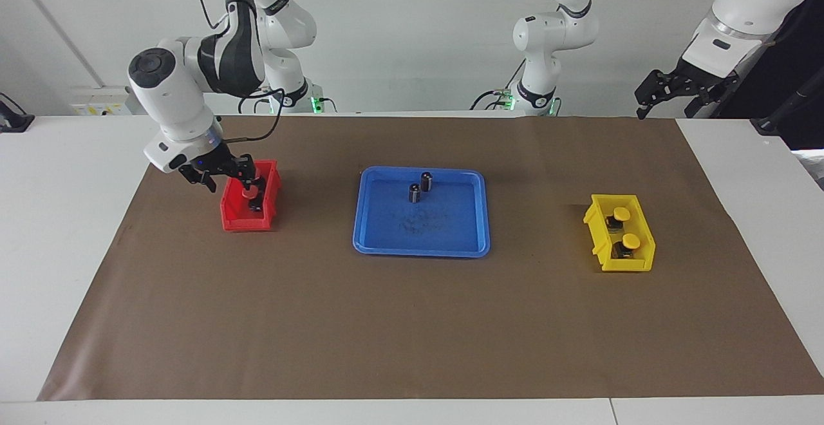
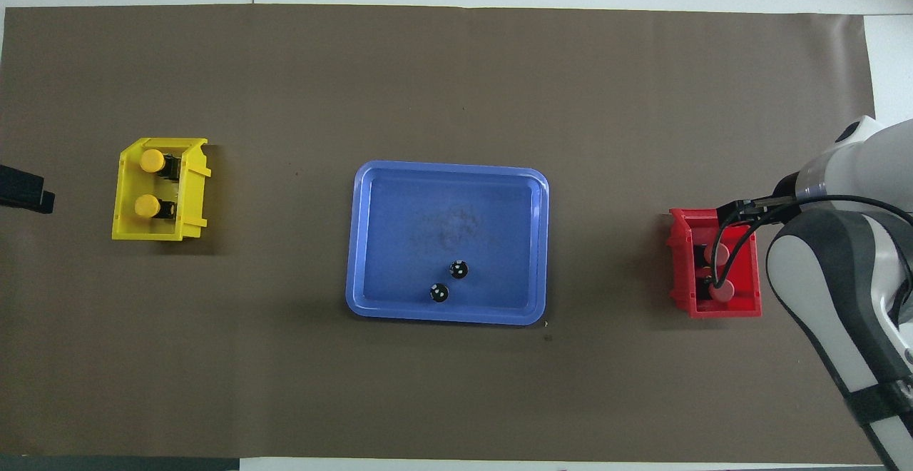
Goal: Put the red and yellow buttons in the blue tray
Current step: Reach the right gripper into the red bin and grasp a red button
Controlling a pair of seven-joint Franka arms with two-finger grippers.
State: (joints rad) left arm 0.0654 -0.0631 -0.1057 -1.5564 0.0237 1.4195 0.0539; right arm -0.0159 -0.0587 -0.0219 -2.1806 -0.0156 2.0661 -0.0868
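Two red buttons (image 2: 717,253) (image 2: 722,290) lie in a small red bin (image 1: 239,222) toward the right arm's end of the table. My right gripper (image 1: 225,177) hangs low over that bin's edge, open with nothing between its fingers, and it hides one red cap in the facing view. Two yellow buttons (image 1: 621,213) (image 1: 631,241) sit in a yellow bin (image 1: 599,232) toward the left arm's end. The blue tray (image 1: 421,250) lies midway between the bins. My left gripper (image 1: 682,93) waits open, raised near the mat's corner, by the yellow bin's end.
Two dark capless cylinders (image 1: 427,181) (image 1: 414,193) stand in the tray near its rim nearest the robots. A brown mat (image 1: 386,335) covers the table. The right arm's cable (image 2: 720,242) loops over the red bin in the overhead view.
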